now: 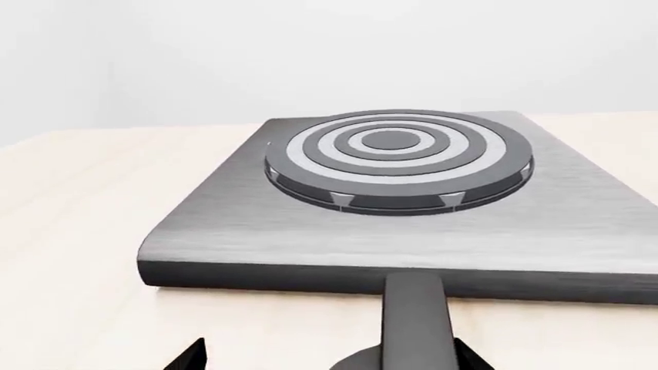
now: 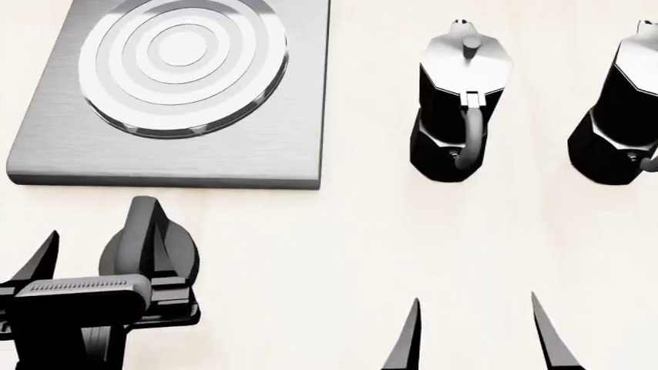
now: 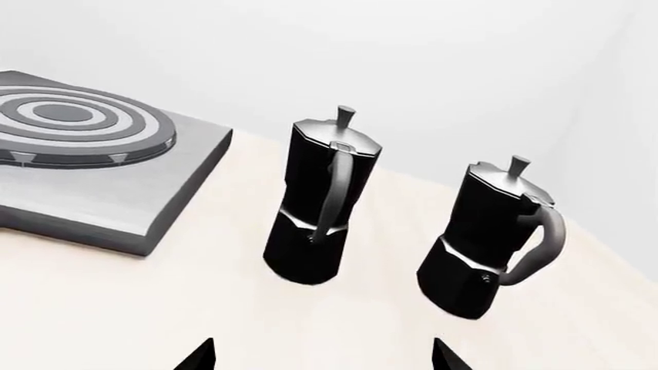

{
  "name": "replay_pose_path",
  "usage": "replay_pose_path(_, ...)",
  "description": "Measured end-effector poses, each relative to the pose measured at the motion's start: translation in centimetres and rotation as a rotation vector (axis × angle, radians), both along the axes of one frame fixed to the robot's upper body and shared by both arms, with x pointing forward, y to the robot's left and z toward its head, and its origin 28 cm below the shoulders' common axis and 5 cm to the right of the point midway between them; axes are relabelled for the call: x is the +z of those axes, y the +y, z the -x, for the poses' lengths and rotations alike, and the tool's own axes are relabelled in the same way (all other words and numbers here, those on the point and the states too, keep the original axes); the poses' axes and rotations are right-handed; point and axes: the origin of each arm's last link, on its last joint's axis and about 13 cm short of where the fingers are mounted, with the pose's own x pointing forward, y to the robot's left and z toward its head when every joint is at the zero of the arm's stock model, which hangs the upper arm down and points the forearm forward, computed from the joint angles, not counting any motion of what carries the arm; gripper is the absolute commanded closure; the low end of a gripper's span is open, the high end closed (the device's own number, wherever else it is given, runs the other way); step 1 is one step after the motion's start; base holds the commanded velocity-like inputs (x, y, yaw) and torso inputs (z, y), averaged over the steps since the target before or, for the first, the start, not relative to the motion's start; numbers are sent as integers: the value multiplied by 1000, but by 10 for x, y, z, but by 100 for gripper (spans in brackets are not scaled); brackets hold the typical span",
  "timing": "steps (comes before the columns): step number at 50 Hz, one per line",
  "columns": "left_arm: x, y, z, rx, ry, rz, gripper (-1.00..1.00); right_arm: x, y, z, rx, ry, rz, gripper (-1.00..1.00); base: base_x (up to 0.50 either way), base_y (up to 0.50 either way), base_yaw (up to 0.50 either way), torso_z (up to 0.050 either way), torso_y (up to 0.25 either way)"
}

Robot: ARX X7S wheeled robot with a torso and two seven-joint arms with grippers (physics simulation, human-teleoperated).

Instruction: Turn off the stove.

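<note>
Head view: left gripper (image 2: 98, 258) sits over the knob (image 2: 152, 247), fingers apart either side, not clamped afaict. Knob lies on the table (image 2: 340, 254) just in front of the stove (image 2: 185, 92). Step in hand: release; next needs backing away from the knob. Right gripper (image 2: 475, 339) idles, tips apart. Right wrist view adds two moka pots (image 3: 319, 208), upright, handles toward camera; left wrist view shows the knob ridge close up, which the head view partly hides.

The left gripper (image 2: 98, 266) sits low near the bench's front left corner, jaws spread wide apart. The right gripper (image 2: 478, 335) hangs toward the front edge, its two pointed fingertips (image 2: 409, 339) parted, holding nothing.
</note>
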Motion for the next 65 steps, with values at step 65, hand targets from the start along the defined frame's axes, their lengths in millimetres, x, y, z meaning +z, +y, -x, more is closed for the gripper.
replay_pose_path(65, 7, 11, 19, -74, 42, 85, -100, -1, 1, -1, 8, 7, 2, -100, 0, 0, 0, 0, 0)
